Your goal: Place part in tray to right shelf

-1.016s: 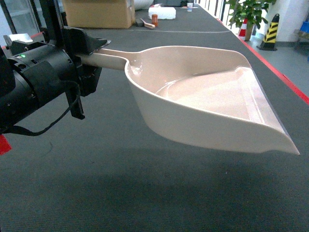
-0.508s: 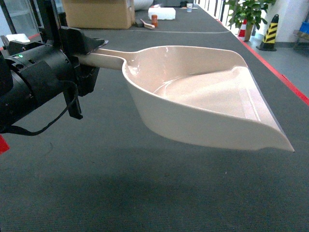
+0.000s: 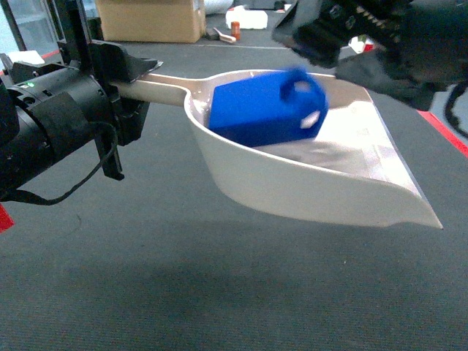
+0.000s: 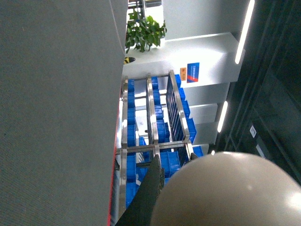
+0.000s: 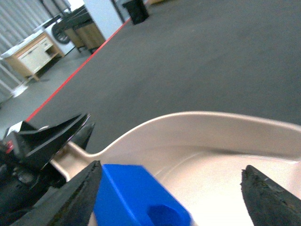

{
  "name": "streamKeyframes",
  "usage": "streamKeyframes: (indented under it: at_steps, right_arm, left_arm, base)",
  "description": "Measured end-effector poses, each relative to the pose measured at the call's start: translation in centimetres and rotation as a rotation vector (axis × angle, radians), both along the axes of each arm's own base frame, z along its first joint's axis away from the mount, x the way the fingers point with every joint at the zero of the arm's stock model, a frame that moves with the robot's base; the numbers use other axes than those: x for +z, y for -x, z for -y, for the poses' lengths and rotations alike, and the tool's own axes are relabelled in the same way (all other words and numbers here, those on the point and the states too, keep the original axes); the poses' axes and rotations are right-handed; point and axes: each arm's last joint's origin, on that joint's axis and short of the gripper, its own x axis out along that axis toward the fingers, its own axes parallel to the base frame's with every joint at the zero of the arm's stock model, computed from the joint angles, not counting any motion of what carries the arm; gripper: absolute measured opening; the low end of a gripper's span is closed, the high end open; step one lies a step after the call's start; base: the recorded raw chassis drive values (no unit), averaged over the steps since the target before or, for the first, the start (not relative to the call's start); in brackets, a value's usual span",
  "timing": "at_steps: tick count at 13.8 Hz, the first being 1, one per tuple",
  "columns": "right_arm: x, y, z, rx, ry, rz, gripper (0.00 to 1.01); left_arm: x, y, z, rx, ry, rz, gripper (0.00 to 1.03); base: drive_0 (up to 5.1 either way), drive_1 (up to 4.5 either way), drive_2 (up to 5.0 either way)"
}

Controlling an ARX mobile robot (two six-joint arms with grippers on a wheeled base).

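The beige tray hangs above the dark table top, and my left gripper is shut on its long handle. The blue part lies blurred in the tray's bowl, handle loop to the right. Just above the tray's far wall, my right gripper hovers open, holding nothing. In the right wrist view the part sits beside the left of the two fingers, which stand wide apart over the tray. The left wrist view shows the tray's underside and the right shelf with blue crates beyond.
A cardboard box and a white pack sit at the back. A red line runs along the table's right edge. A potted plant stands near the shelf, and a wooden cabinet is far left.
My right gripper has come in from the upper right and the blue part now lies in the tray, which was empty before. The tray shifted slightly; the left gripper keeps its hold.
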Motion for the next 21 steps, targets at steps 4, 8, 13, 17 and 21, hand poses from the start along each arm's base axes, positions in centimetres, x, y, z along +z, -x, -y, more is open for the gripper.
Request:
streamKeyframes:
  at_steps: [4,8,13,17,21]
  right_arm:
    - [5.6,3.9,7.5,-0.251,0.053,0.288,0.98]
    - [-2.0,10.6,11.7,-0.697,0.455,0.407,0.98]
    - [-2.0,10.6,11.7,-0.696,0.503,0.418,0.98]
    - [-2.0,10.6,11.7,-0.697,0.503,0.418,0.98]
    - [-2.0,10.6,11.7,-0.697,0.503,0.418,0.98]
  left_arm:
    - [0.0,0.0,0.1,-0.005,-0.001,0.001,0.13]
    - [0.0,0.0,0.0,-0.005,-0.001,0.001,0.13]
    - [0.0,0.0,-0.1,0.001,-0.001,0.000,0.13]
    - [0.0,0.0,0.0,-0.004,0.000,0.001,0.13]
    - [0.0,0.0,0.0,-0.004,0.000,0.002,0.13]
  base:
    - [0.0,0.00,0.0]
    - [0.0,0.00,0.0]
    - [0.0,0.00,0.0]
    - [0.0,0.00,0.0]
    - [0.0,0.00,0.0]
